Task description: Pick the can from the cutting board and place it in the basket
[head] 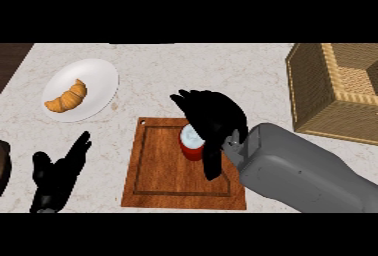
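**Closing on the can, lift not yet made**

Step in hand, by the look of it: the grasp. Right hand over the can, fingers arched above its pale top and down its far side, thumb hanging past its near side. Curled round the can, it seems, though not plain whether actually touching or pinching it. Red body of the can mostly showing, only its right side hidden by the hand.

Can upright on the cutting board, in the upper right part of it, inside the routed groove. No sign of it off the wood yet.

Left hand resting at the lower left of the bench, fingers straight and spread, holding nothing.

Basket at the far right, well apart from the board, opening upward. Plate with a croissant at the upper left, out of the way.

Next move, as judged: settle the grip, lift straight up off the board, carry rightward and high enough to pass the basket's near wall, then lower inside and let go.
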`<state>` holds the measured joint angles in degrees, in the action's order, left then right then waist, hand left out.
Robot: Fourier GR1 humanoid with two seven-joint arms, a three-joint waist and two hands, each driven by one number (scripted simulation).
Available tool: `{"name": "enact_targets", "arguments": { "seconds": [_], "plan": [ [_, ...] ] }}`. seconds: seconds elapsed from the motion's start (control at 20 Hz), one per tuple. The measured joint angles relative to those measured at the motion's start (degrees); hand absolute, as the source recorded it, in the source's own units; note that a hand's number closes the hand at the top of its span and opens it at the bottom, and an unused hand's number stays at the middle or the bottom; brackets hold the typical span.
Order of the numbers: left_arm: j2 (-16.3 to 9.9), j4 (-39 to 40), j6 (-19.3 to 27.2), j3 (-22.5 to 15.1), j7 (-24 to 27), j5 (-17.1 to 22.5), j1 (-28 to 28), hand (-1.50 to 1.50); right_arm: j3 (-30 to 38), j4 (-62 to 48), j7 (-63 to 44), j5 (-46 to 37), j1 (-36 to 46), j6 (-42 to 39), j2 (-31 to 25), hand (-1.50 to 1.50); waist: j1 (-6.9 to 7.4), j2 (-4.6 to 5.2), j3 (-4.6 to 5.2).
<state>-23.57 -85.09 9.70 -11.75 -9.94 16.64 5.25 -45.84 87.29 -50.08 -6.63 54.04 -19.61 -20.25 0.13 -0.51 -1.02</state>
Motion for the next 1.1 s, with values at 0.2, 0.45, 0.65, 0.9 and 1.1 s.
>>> {"name": "enact_targets", "arguments": {
  "seconds": [0.2,0.45,0.65,0.9,1.1],
  "plan": [
    [0.4,-0.3,0.2,0.1,-0.6,-0.5,-0.1,0.0,-0.1,-1.0,1.3,-2.8,-1.6,1.0,1.8,-1.5,0.07,0.0,0.0],
    [0.9,-0.7,0.3,0.4,-1.4,-1.1,-0.1,0.0,-0.5,-4.3,3.6,-6.1,-3.0,1.3,4.0,-1.5,0.23,0.08,0.11],
    [1.1,-0.5,-0.4,0.8,-0.5,-1.2,0.2,0.0,-0.9,-5.8,3.5,-7.1,-3.8,-1.3,4.2,-1.5,0.12,0.05,0.1],
    [1.6,0.1,-0.9,1.0,-0.2,-2.0,-0.1,0.0,-1.1,-8.1,3.0,-8.9,-4.6,-2.6,6.2,-1.5,0.07,-0.01,-0.01],
    [2.1,0.0,-0.8,1.2,-0.2,-2.4,0.0,0.0,-0.5,-9.1,3.5,-10.3,-5.2,-2.8,7.5,-1.5,0.09,-0.02,-0.03]
  ]
}}
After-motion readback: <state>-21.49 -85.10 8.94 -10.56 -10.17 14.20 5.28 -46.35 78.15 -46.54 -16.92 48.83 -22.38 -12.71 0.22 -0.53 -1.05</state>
